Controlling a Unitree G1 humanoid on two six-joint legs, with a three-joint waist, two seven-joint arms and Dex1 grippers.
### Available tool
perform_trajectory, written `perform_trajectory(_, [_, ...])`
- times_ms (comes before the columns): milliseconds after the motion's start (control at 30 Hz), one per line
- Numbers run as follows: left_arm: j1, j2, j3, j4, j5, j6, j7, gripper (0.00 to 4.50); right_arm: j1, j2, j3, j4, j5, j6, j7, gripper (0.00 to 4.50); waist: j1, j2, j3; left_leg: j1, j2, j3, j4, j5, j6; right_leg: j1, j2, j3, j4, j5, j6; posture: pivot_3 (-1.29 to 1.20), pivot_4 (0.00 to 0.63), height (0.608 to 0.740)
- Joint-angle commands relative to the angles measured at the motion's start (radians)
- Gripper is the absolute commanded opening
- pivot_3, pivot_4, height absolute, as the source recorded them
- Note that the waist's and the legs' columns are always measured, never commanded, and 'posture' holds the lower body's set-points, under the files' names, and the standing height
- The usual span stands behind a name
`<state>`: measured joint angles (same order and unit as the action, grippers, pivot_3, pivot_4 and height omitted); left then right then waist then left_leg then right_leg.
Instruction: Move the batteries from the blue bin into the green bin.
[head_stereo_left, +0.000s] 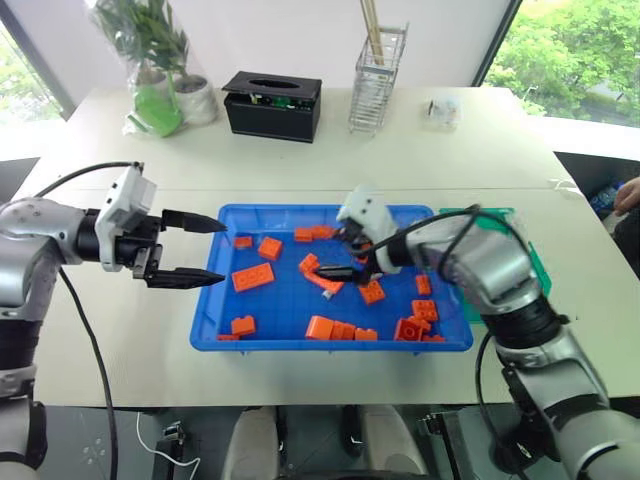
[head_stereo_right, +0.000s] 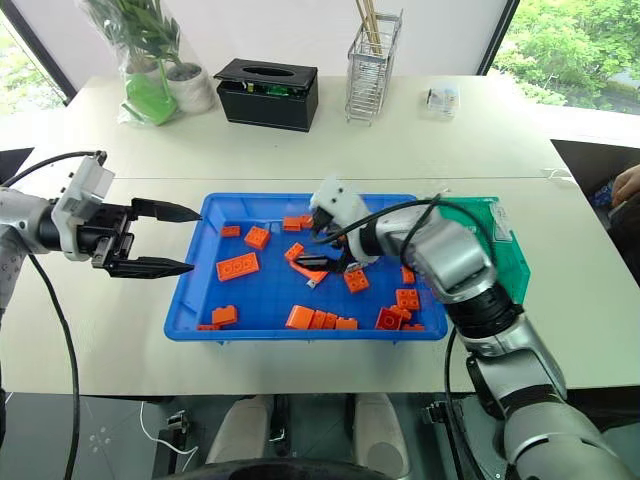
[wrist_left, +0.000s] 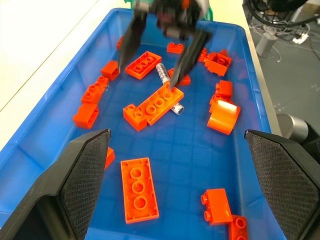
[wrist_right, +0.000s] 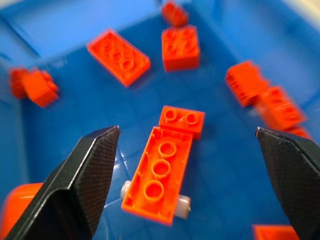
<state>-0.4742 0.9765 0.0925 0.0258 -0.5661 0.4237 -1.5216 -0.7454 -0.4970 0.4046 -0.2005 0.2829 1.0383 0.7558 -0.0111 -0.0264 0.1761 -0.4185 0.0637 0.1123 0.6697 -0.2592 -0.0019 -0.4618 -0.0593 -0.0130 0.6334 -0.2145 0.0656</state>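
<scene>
One small silver-grey cylindrical battery (wrist_right: 182, 205) can be made out, lying on the floor of the large shallow blue plastic bin (head_stereo_left: 210, 300) near its middle, mostly hidden beneath a long orange toy brick (wrist_right: 159, 181) that rests across it, so just its two ends poke out. A second, shorter orange brick (wrist_right: 182, 120) touches the far end of the long one. Other orange bricks are scattered across the tray floor, several bunched along the near edge and toward the right end. The small deep green plastic bin (head_stereo_right: 497, 245) stands just beside the blue bin's right end, largely screened by the right forearm; whether anything lies in it cannot be told.

The step in hand appears to be the reach for this battery. The right gripper (wrist_right: 187, 165) hangs low over the middle of the blue bin, angled down and toward the robot's left, its two black fingers spread wide with nothing between them and the brick-covered battery lying in the gap below. The next move likely calls for getting at the battery despite the brick on top, either nudging the brick off or closing on an exposed end; a careless pinch could take the brick instead.

The left gripper (head_stereo_left: 205, 250) hovers at the blue bin's left edge, pointing across it, fingers wide apart and empty.
</scene>
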Motion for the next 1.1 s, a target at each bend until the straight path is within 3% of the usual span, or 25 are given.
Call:
perform_trajectory(33, [-0.008,0.026,0.033,-0.004,0.002,-0.009,0.001,4.5,0.008,-0.015,0.035,0.007,-0.042,-0.054,0.001,4.47,0.0,0.0,0.0,0.0,0.0,0.0,0.0,0.0,0.0,0.0,0.0,0.0,0.0,0.0,0.0,0.0,0.15,0.736])
perform_trajectory(333, [-0.018,0.035,0.035,0.002,-0.001,-0.004,0.004,4.5,0.016,0.011,0.089,0.067,-0.097,-0.105,0.01,4.47,-0.006,0.0,0.0,0.0,0.001,-0.001,0.0,0.0,0.0,0.0,0.001,-0.001,0.0,0.0,0.001,0.0,0.15,0.736])
perform_trajectory(433, [-0.022,0.029,0.03,0.0,-0.001,-0.003,0.009,4.5,0.008,0.022,0.083,0.09,-0.105,-0.117,0.017,3.65,-0.005,0.0,0.0,0.0,0.001,-0.001,0.0,0.0,0.0,0.0,0.002,-0.001,0.0,0.001,0.001,0.0,0.15,0.736])
perform_trajectory(600, [-0.037,0.022,0.026,0.01,-0.003,-0.002,0.013,4.5,-0.003,0.045,0.053,0.074,-0.078,-0.093,0.037,1.24,-0.003,0.0,0.0,0.0,0.001,-0.001,0.0,0.0,0.0,0.0,0.002,-0.001,0.0,0.001,0.001,0.0,0.15,0.736])
perform_trajectory(833, [-0.035,0.016,0.023,0.009,-0.003,-0.005,0.014,4.5,-0.047,0.122,0.078,0.043,-0.024,-0.117,0.121,1.24,-0.007,0.0,0.0,0.0,0.001,-0.002,0.0,0.0,0.0,0.0,0.002,-0.001,0.001,0.001,0.001,0.0,0.15,0.736])
perform_trajectory(1000, [-0.044,0.005,0.012,0.01,0.002,-0.005,0.016,4.5,-0.074,0.207,0.131,0.154,-0.036,-0.155,0.153,1.24,-0.004,0.0,0.0,0.0,0.002,-0.002,0.0,0.0,0.0,0.0,0.002,-0.001,0.001,0.001,0.001,0.0,0.15,0.736])
perform_trajectory(1067, [-0.047,0.003,0.013,0.008,0.001,-0.002,0.017,4.5,-0.082,0.212,0.165,0.183,-0.063,-0.186,0.172,2.3,-0.003,0.0,0.0,0.0,0.002,-0.002,0.0,0.0,0.0,0.0,0.002,-0.001,0.001,0.001,0.001,0.0,0.15,0.736])
perform_trajectory(1100, [-0.047,0.003,0.013,0.007,0.0,-0.001,0.017,4.5,-0.087,0.209,0.176,0.191,-0.075,-0.201,0.179,2.59,-0.003,0.0,0.0,0.0,0.001,-0.002,0.0,0.0,0.0,0.0,0.002,-0.001,0.001,0.001,0.001,0.0,0.15,0.736])
